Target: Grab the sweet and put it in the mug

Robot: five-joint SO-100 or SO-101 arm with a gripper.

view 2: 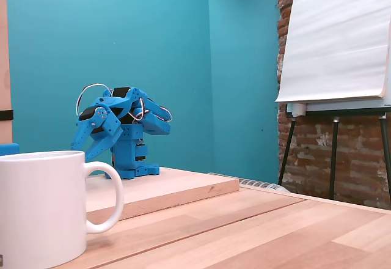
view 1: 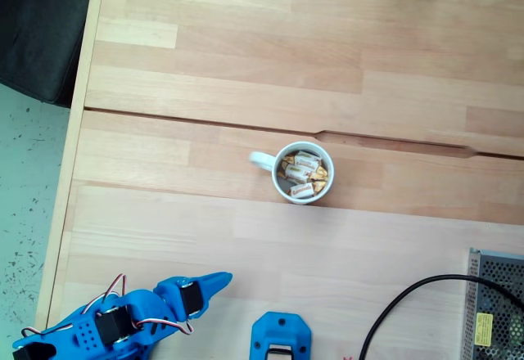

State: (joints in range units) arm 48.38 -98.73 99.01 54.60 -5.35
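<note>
From a fixed view above, I see the mug [view 1: 302, 172] at frame centre on the bench [view 1: 246, 237], several sweets [view 1: 301, 191] inside it. Arm folded at lower left; hand [view 1: 214, 282] tapers to a point, holding nothing I can see; whether it is open or shut I can't tell.

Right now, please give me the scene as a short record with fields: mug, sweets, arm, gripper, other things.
mug: white mug, upright on the wooden table, handle to the left in the top-down fixed view
sweets: several wrapped sweets inside the mug; none seen loose on the table
arm: blue arm, folded back near its base, away from the mug
gripper: gripper at the lower left of the top-down fixed view, holding nothing; open or shut cannot be told
other things: black cable; metal box; easel by a brick wall
</note>
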